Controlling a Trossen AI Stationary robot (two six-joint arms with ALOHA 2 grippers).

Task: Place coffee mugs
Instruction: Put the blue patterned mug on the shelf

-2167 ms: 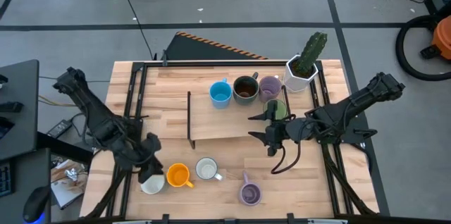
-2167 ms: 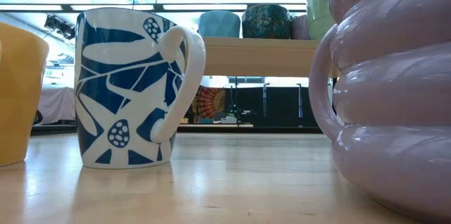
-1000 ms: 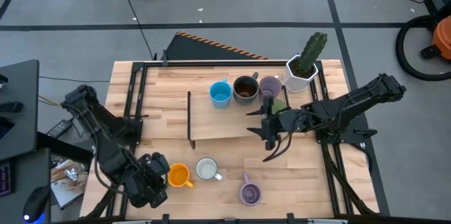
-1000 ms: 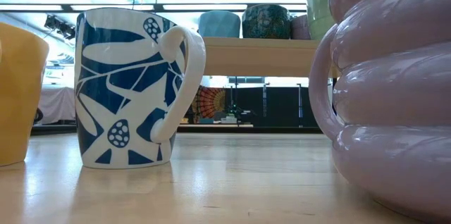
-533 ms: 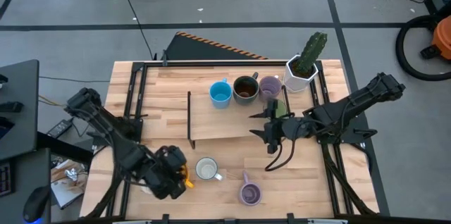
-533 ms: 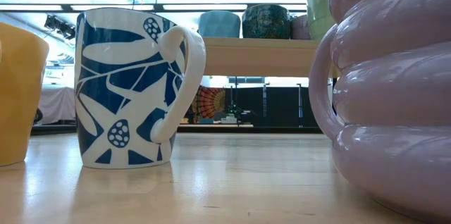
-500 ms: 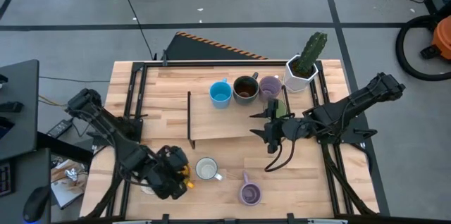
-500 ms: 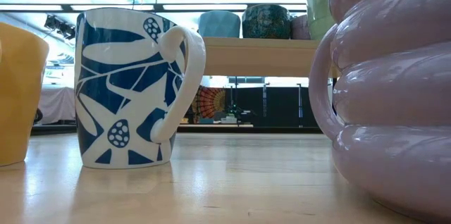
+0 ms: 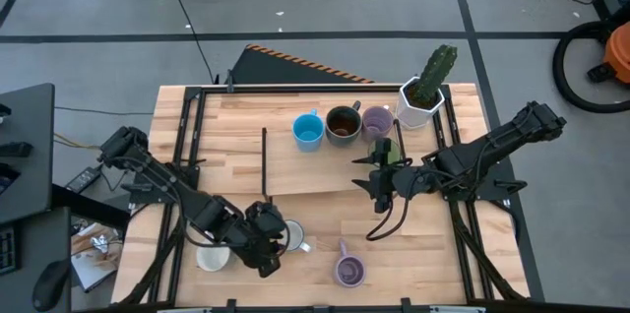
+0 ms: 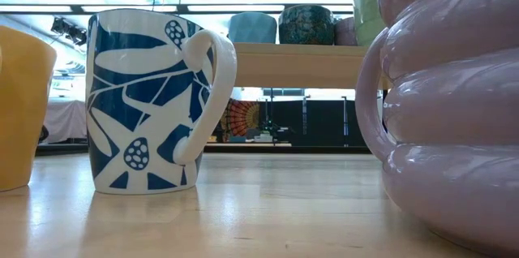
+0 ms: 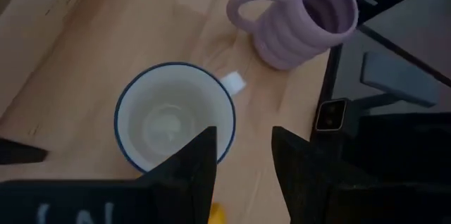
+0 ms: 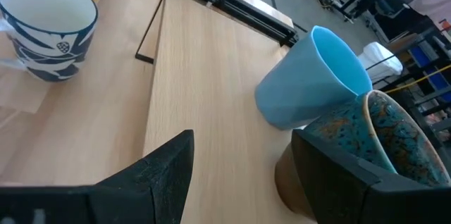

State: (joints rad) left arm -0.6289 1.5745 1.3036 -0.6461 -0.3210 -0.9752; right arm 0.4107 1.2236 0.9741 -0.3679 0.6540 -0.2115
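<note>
A white ceramic mug with a blue leaf pattern (image 10: 150, 100) stood upright on the pale wooden table (image 9: 325, 210) near its front edge, its open mouth up and its handle pointing toward the ribbed lilac mug (image 9: 349, 270), which also stood upright just beside it to the right. In the low view the glossy orange mug (image 10: 20, 104) stood at the patterned mug's other side. The left gripper (image 11: 243, 153) hovered over the patterned mug's rim, its dark fingers partly spread and holding nothing, with the mug's white interior seen below. A plain white mug (image 9: 212, 257) stood by the left arm at the front left. On the raised light-wood shelf (image 9: 315, 180) a smooth light blue mug (image 12: 313, 76), a dark teal speckled mug (image 12: 366, 153) and a purple mug (image 9: 377, 121) stood in a row. The right gripper (image 12: 239, 157) hung above the shelf near a green mug (image 9: 391, 153), its jaws wide and empty.
</note>
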